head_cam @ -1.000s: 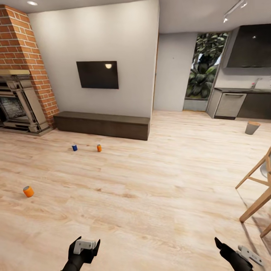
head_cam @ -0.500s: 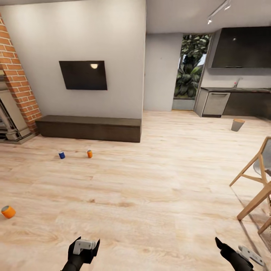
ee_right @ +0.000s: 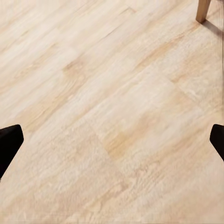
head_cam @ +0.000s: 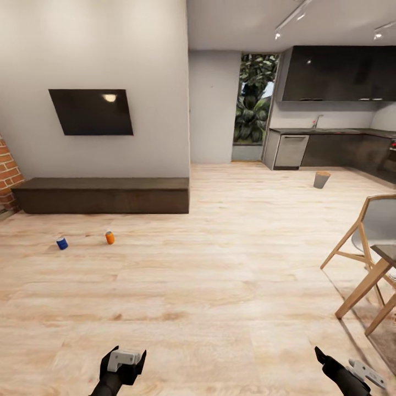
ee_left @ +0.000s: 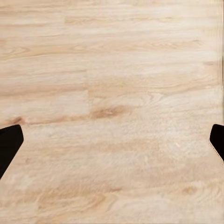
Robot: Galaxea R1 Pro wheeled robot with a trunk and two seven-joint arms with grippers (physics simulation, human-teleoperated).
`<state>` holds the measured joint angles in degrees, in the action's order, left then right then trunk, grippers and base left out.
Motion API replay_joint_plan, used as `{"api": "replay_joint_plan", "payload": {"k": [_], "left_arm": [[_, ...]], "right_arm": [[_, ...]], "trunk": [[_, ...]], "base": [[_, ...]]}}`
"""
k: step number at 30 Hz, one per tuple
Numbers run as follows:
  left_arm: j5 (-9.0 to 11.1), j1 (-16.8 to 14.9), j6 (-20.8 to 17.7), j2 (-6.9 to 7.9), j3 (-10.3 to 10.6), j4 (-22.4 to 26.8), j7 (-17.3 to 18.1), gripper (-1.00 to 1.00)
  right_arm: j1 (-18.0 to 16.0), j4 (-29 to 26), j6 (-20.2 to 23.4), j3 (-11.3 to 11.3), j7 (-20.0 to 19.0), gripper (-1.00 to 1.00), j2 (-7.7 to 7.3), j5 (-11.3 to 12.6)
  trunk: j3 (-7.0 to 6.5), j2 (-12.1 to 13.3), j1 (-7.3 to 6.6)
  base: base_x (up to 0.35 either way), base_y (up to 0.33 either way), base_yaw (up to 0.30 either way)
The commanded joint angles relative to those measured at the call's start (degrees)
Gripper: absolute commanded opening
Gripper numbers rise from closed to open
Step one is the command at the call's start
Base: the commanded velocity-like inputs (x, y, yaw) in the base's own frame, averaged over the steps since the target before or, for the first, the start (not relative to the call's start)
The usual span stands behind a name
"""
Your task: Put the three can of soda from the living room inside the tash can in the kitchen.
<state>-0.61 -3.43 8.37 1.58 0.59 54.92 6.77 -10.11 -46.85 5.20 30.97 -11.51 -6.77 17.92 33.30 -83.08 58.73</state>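
Note:
One orange can of soda (head_cam: 110, 237) stands on the wood floor in front of the long dark cabinet (head_cam: 102, 194) in the living room. The tash can (head_cam: 322, 180) is far off on the kitchen floor, near the dark grey cabinets (head_cam: 330, 149). Low at the front of the head view, my left gripper (head_cam: 127, 356) and right gripper (head_cam: 336, 367) hang well short of the can. Each wrist view looks down at bare planks. The left gripper (ee_left: 112, 142) and right gripper (ee_right: 112, 140) are both open, with nothing between their fingers.
A blue can (head_cam: 62, 243) stands just left of the orange one. The black TV (head_cam: 92, 112) hangs above the cabinet, and a strip of brick fireplace (head_cam: 6, 175) shows at the left edge. A wooden chair (head_cam: 368, 236) and a table corner (head_cam: 385, 254) stand at the right.
The head camera has swung right: the fireplace and the nearer orange can have slid out at the left, and more kitchen shows. Both grippers hold the same place in view.

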Motion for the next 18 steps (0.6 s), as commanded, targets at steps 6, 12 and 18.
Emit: {"api": "replay_joint_plan", "payload": {"k": [6, 12, 18], "left_arm": [[0.0, 0.0, 0.0, 0.0, 0.0, 0.0, 0.0, 1.0], [0.0, 0.0, 0.0, 0.0, 0.0, 0.0, 0.0, 1.0], [0.0, 0.0, 0.0, 0.02, 0.0, 0.0, 0.0, 1.0]], "right_arm": [[0.0, 0.0, 0.0, 0.1, 0.0, 1.0, 0.0, 0.0], [0.0, 0.0, 0.0, 0.1, 0.0, 1.0, 0.0, 0.0], [0.0, 0.0, 0.0, 0.1, 0.0, 1.0, 0.0, -0.2]], "trunk": [[-0.2, 0.0, 0.0], [-0.37, 0.0, 0.0], [-0.42, 0.0, 0.0]], "base": [[0.278, 0.015, -0.245], [0.281, 0.002, -0.245], [0.285, 0.0, -0.233]]}}
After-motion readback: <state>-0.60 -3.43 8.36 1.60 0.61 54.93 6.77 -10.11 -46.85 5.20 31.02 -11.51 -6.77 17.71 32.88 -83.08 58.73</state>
